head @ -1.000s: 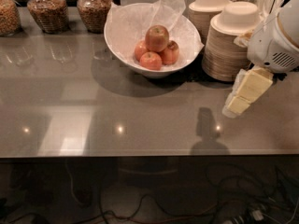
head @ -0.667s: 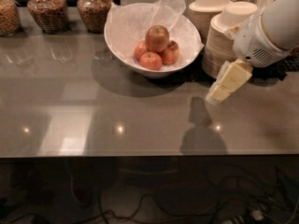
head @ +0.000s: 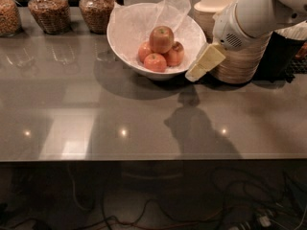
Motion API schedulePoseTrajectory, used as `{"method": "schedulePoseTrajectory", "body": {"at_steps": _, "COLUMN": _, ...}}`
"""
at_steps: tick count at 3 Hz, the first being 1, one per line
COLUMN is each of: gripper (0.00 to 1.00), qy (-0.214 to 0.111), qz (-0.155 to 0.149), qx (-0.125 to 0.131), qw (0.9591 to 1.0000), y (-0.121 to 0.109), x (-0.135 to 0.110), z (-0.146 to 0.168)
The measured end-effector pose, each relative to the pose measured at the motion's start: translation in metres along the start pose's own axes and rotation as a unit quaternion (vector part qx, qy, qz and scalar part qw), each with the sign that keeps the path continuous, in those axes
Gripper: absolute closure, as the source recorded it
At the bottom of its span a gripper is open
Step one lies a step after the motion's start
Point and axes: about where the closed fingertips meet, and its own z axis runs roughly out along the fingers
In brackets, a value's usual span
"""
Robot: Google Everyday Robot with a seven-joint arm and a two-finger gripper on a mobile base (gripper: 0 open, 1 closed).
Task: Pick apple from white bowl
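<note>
Glossy white and lined with crinkled tissue paper [head: 175, 7], the white bowl [head: 125, 61] stands at the back of the grey table [head: 144, 119].

Camera view:

1. Target position. The apple [head: 161, 39] lies in the white bowl on top of the pile. It rests on three smaller apples [head: 155, 62] and is not covered from above.
2. Gripper position. The gripper [head: 205, 62] hangs at the end of the white arm, just outside the bowl's rim on the picture's right. It is in front of a stack of disposable bowls [head: 240, 68] and points down and toward the bowl. It is near the apple but apart from it, and it is not inside the bowl.
3. Gripper state. Whether it is open or closed cannot be told from this view. It carries nothing, since all four apples are seen in the bowl.
4. Surroundings. Three glass jars [head: 96, 8] stand along the back edge on the picture's left, well apart from the gripper.

Progress assessment: the approach appears to be mostly complete. No contact, grasp or lift is shown. Remaining steps, as judged:

- move over the rim
- descend onto the apple
- close on it
- raise it clear of the bowl

The tissue paper and the neighbouring apples lie close to the grasp zone.
</note>
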Motion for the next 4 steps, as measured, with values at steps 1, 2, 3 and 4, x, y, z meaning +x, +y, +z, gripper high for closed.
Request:
{"method": "schedulePoseTrajectory", "body": {"at_steps": 1, "gripper": 0.0, "qy": -0.011, "qz": 0.014, "qx": 0.008, "qw": 0.9998, "y": -0.018, "x": -0.018, "z": 0.025}}
{"method": "schedulePoseTrajectory", "body": {"at_steps": 2, "gripper": 0.0, "qy": -0.028, "qz": 0.029, "qx": 0.002, "qw": 0.9992, "y": -0.035, "x": -0.043, "z": 0.055}}
{"method": "schedulePoseTrajectory", "body": {"at_steps": 3, "gripper": 0.0, "qy": -0.03, "qz": 0.029, "qx": 0.005, "qw": 0.9991, "y": -0.033, "x": -0.043, "z": 0.056}}
{"method": "schedulePoseTrajectory", "body": {"at_steps": 4, "gripper": 0.0, "qy": -0.056, "qz": 0.051, "qx": 0.018, "qw": 0.997, "y": -0.032, "x": -0.041, "z": 0.06}}
